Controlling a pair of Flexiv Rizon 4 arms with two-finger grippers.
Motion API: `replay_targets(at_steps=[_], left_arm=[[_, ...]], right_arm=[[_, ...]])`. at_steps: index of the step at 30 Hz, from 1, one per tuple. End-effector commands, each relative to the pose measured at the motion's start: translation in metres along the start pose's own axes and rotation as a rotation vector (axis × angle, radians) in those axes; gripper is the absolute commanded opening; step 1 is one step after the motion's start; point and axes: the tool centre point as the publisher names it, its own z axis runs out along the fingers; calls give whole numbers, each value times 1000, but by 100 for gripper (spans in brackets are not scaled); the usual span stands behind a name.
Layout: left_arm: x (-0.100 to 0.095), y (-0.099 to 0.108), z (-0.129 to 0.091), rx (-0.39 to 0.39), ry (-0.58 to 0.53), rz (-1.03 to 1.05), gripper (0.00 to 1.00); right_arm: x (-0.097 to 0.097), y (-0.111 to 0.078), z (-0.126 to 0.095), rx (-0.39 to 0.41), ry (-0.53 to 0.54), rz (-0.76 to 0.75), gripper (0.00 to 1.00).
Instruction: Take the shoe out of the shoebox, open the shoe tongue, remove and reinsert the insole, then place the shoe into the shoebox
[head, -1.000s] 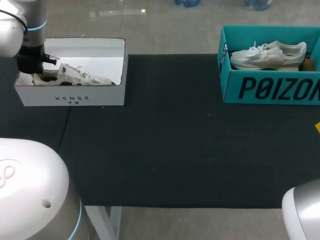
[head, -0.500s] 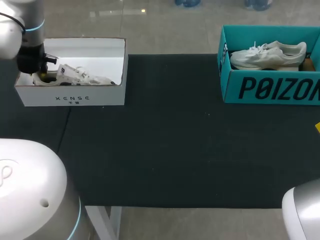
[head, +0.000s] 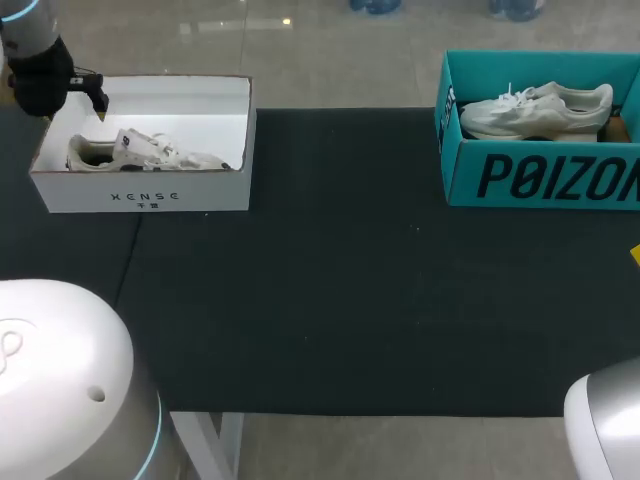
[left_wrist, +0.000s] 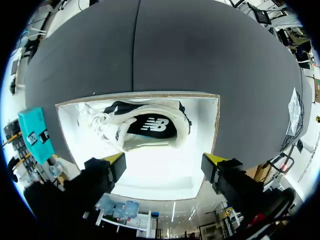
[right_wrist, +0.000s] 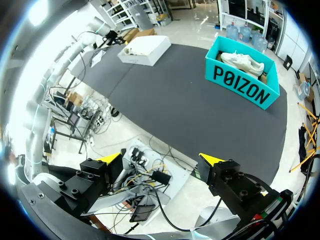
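Observation:
A white and black shoe (head: 145, 152) sits upright in the white shoebox (head: 140, 195) at the table's far left. My left gripper (left_wrist: 165, 162) hangs above the box, open, with the shoe (left_wrist: 145, 125) below and ahead of its fingers and nothing between them. In the head view, my left arm's wrist (head: 40, 75) is at the box's far left corner. A second white shoe (head: 535, 108) rests in the teal box (head: 540, 175) at the far right. My right gripper (right_wrist: 161, 160) is open and empty, high up off the table's near side.
Dark matting (head: 340, 270) covers the table between the two boxes. The white box's walls (left_wrist: 215, 125) surround the shoe on all sides. My arm bases (head: 60, 380) fill the near corners of the head view.
My left gripper opened and let go of the shoe's heel, then lifted out of the white box toward its far left corner. The shoe stays in the box.

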Motion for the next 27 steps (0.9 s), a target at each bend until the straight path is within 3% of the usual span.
replay_targets(at_steps=[1, 7, 11, 27], left_arm=[[-15, -24, -40, 8, -40, 27, 100], [-52, -47, -70, 64, -34, 104, 100], [-65, -58, -77, 69, -15, 146, 100], [-65, -58, -75, 84, -14, 142, 100]], right_arm=[[0, 3, -1, 7, 0, 2, 100], [0, 3, -1, 7, 0, 2, 100], [0, 3, -1, 7, 0, 2, 100], [0, 3, -1, 7, 0, 2, 100]])
